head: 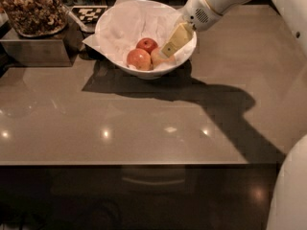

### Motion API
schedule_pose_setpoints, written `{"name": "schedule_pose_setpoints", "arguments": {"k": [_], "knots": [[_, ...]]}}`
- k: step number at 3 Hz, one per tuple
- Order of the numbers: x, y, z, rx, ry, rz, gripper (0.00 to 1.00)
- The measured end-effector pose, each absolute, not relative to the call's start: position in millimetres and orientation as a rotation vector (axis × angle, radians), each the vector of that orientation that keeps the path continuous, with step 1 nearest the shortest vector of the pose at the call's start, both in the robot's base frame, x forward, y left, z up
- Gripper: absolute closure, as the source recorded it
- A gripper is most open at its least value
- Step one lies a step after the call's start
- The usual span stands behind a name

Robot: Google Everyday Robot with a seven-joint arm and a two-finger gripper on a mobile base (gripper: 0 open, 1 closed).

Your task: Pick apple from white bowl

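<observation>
The white bowl (111, 20), lined with crumpled white paper, stands at the back middle of the table. Three apples lie in its near side: a small dark red one (147, 44), a red-orange one (138, 59) and the pale yellowish-tan apple (157, 57). My gripper (169, 48), pale yellow at its tip, reaches down from the upper right over the bowl's right rim. Its tip lies on or just over the pale apple and hides that apple's right side.
A clear jar of brown nuts (31, 9) sits on a grey box (38, 49) at the back left. A checkered marker card (88, 14) lies left of the bowl. The white arm (216, 1) crosses the back right. The table's front edge (144, 164) runs across the lower middle.
</observation>
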State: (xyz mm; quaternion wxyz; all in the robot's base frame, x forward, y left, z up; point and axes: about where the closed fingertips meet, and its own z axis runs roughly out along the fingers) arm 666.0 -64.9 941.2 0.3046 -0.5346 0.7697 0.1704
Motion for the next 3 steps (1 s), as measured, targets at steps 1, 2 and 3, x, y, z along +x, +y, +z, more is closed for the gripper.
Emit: {"name": "schedule_pose_setpoints", "arguments": {"k": [1, 2, 3], "knots": [[668.1, -52.1, 918.8, -1.429, 2.043, 0.483, 0.23], [671.2, -51.7, 911.4, -1.448, 2.043, 0.478, 0.24], [662.2, -67.0, 924.5, -1.447, 2.027, 0.441, 0.22]]}}
